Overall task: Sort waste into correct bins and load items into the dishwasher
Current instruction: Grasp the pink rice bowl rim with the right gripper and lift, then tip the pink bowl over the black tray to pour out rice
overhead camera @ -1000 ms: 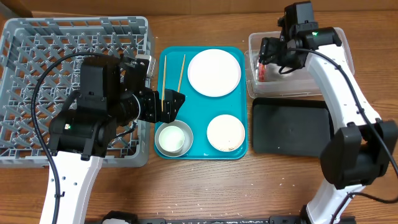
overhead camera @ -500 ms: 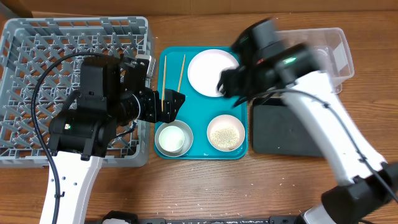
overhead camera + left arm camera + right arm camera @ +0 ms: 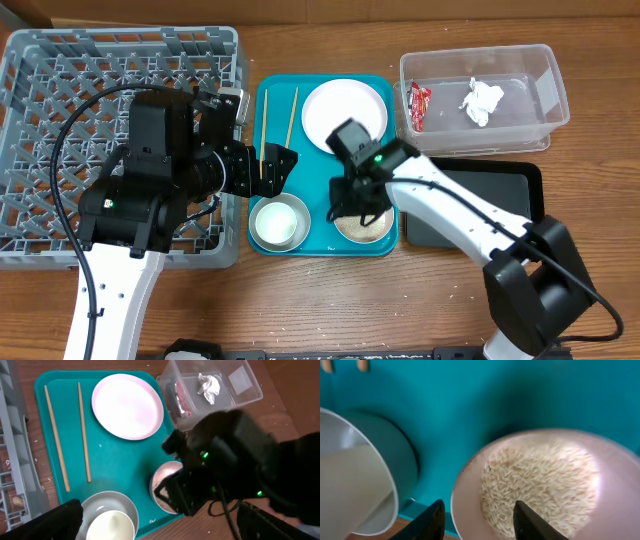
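My right gripper [image 3: 352, 210] is open low over the small white bowl [image 3: 374, 232] of rice [image 3: 540, 485] on the teal tray. In the right wrist view its fingers [image 3: 480, 522] straddle the bowl's near rim, one outside, one over the rice. My left gripper [image 3: 278, 168] hangs wide open and empty above the tray's left side. Two chopsticks [image 3: 265, 130] and the white plate [image 3: 345, 115] lie on the tray. The white cup [image 3: 272, 225] sits inside the steel bowl [image 3: 297, 209]. The red wrapper [image 3: 420, 105] and tissue [image 3: 482, 100] lie in the clear tub [image 3: 535, 110].
The grey dish rack [image 3: 60, 80] fills the left side, next to the teal tray [image 3: 315, 170]. The black tray [image 3: 500, 190] lies right of the teal tray, under my right arm. Bare wooden table runs along the front.
My right arm swung from the clear tub down and left to the rice bowl. The red wrapper now lies loose in the tub. The left arm has not moved.
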